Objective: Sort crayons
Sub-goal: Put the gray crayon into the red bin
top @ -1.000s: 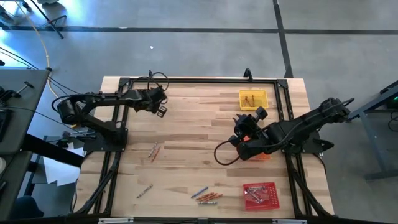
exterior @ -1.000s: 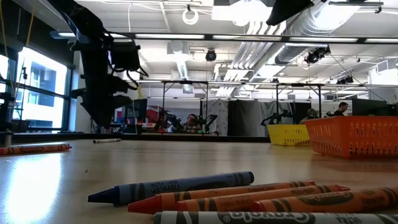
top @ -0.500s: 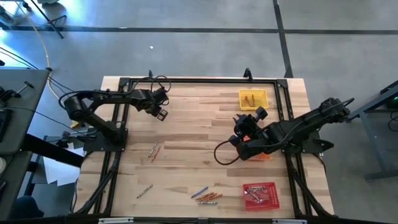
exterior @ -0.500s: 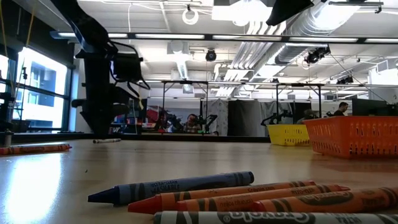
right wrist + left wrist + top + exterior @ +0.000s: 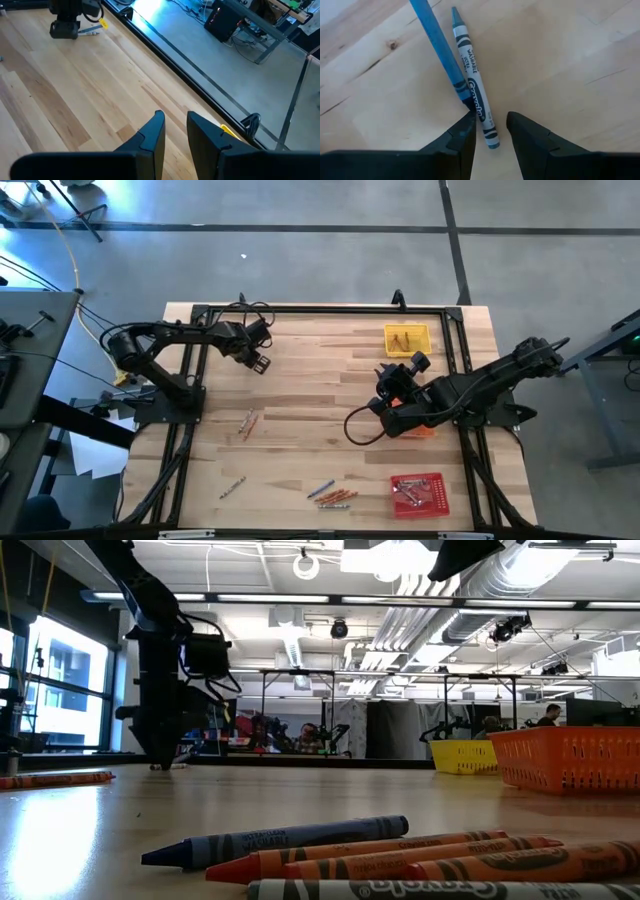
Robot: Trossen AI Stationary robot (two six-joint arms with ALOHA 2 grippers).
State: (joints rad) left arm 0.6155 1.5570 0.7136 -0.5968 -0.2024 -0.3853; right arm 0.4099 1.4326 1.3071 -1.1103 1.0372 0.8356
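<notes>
Two crayons lie side by side under my left gripper (image 5: pixel 492 127), a blue crayon (image 5: pixel 440 45) and a grey crayon (image 5: pixel 472 82). The gripper is open, its fingertips low over the table, with the grey crayon's end between them and one fingertip (image 5: pixel 467 131) against the blue one. In the high view this left gripper (image 5: pixel 258 363) is at the back left of the table. More crayons lie at the left middle (image 5: pixel 247 422), front left (image 5: pixel 232 488) and front middle (image 5: pixel 330 495). My right gripper (image 5: pixel 383 404) hovers right of centre, fingers slightly apart and empty.
A yellow tray (image 5: pixel 406 339) stands at the back right, a red tray (image 5: pixel 418 493) at the front right, and an orange tray (image 5: pixel 422 431) shows partly under the right arm. A black frame (image 5: pixel 300 309) runs around the table's edges. People sit in the room beyond.
My left gripper has come down from above the table to the two crayons at the back left. The right arm has not moved.
</notes>
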